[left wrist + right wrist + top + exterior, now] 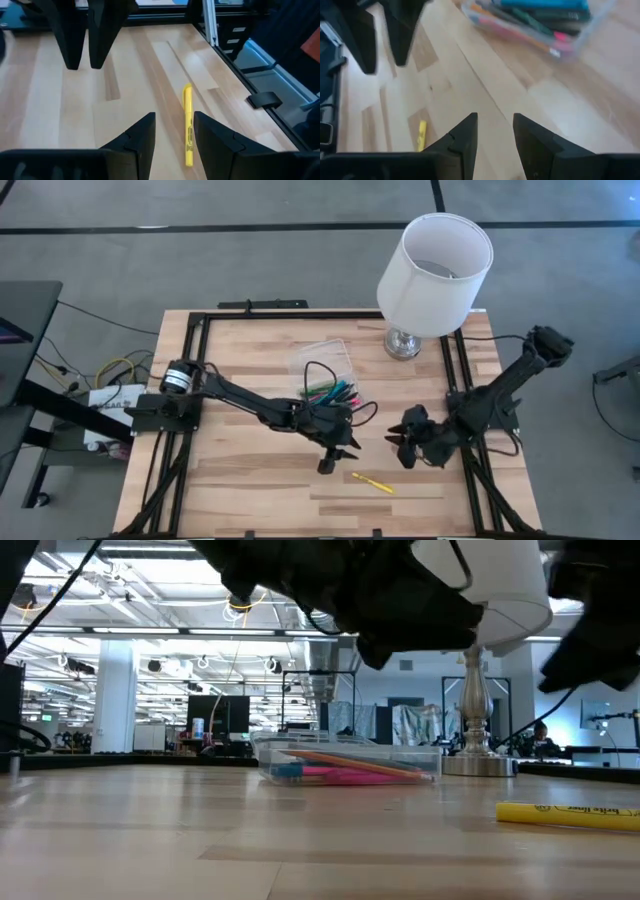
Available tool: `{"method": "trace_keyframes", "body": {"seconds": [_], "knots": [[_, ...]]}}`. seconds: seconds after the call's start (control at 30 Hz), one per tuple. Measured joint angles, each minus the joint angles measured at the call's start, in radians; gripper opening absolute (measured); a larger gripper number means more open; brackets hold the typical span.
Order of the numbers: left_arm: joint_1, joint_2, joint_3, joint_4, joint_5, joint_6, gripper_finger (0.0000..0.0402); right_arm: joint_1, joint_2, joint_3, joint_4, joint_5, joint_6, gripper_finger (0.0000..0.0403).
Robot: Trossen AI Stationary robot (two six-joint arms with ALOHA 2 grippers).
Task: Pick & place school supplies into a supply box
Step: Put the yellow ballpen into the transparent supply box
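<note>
High view: the wooden table (260, 480) carries a white lamp (432, 265) at its far right, then the supply box (322, 366), a clear shallow case near the middle already holding a bundle of coloured pens, and last the one item left outside it, a yellow highlighter (372, 483) lying alone on the near boards. The left tool (334, 458) hangs just beside the highlighter on the box side, empty, its fingers parted with a gap between them in its wrist view. The right tool (403, 442) waits near, toward the right rail, likewise parted and holding nothing. The highlighter lies flat, its long axis slanting across the plank lines, one end toward the left tool and the other toward the near right corner; in the left wrist view it runs almost straight away from the fingers. That looks like the risk: closing along the barrel instead of across it would probably nudge it off or let it roll. The two tools also sit close together, so a careless descent could bump them.
</note>
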Motion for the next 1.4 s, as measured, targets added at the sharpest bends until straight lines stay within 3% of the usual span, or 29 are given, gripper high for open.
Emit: {"method": "trace_keyframes", "body": {"seconds": [0.27,0.73,1.0,1.1,1.2,1.4], "knots": [[-0.011,0.076,0.001,0.101,0.019,0.006,0.0128,0.1,0.06,-0.04,-0.001,0.074,0.201,0.0117],[-0.078,0.212,0.051,0.178,-0.035,0.062,0.0128,0.139,0.104,-0.052,-0.066,0.075,0.244,0.0117],[-0.112,0.306,0.149,0.135,-0.125,0.108,0.0128,0.142,0.116,-0.052,-0.105,0.072,0.256,0.0117],[-0.121,0.353,0.2,0.12,-0.105,0.118,0.0128,0.144,0.123,-0.051,-0.101,0.068,0.261,0.0117],[-0.131,0.381,0.243,0.035,-0.091,0.119,0.0128,0.149,0.122,-0.052,-0.1,0.067,0.271,0.0117],[-0.147,0.401,0.314,-0.122,-0.19,0.087,0.0123,0.156,0.121,-0.052,-0.109,0.055,0.281,0.0117]]}}
